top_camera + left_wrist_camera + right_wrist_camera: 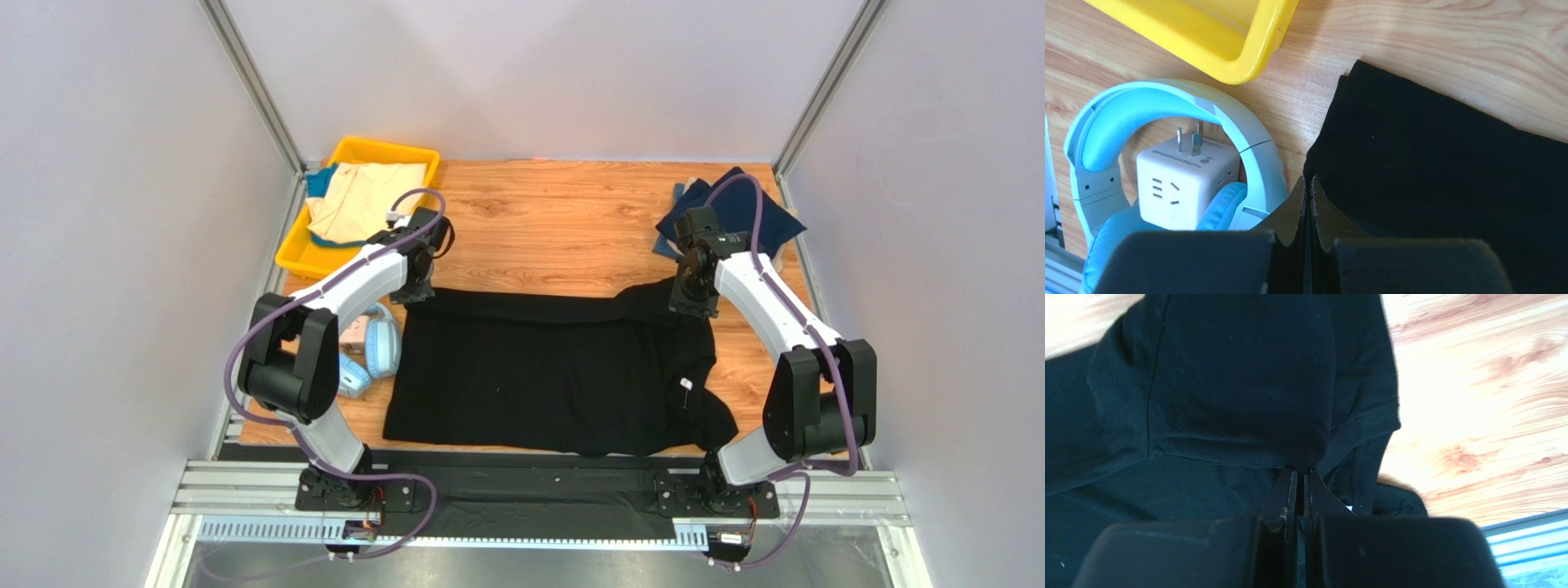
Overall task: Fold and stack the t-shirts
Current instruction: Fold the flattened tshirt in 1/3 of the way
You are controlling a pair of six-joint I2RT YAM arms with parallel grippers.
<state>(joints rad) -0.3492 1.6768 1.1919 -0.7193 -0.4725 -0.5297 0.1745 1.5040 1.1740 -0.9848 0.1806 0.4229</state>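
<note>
A large black t-shirt (552, 368) lies spread across the middle of the wooden table. My left gripper (415, 292) is at its far left corner, and the left wrist view shows this gripper (1309, 180) shut with the edge of the black cloth (1444, 184) pinched at its tips. My right gripper (687, 300) is at the far right corner. There, this gripper (1300, 471) is shut on bunched black cloth (1229, 373) that is gathered at its tips. A navy t-shirt (736, 208) lies at the back right. A beige t-shirt (356, 202) rests in the yellow bin (294, 251).
Light-blue headphones (374, 349) lie left of the black shirt, close to my left arm. In the left wrist view the headphones (1168, 104) ring a white power cube (1183, 180), and the yellow bin's corner (1247, 49) sits just beyond. Grey walls enclose the table.
</note>
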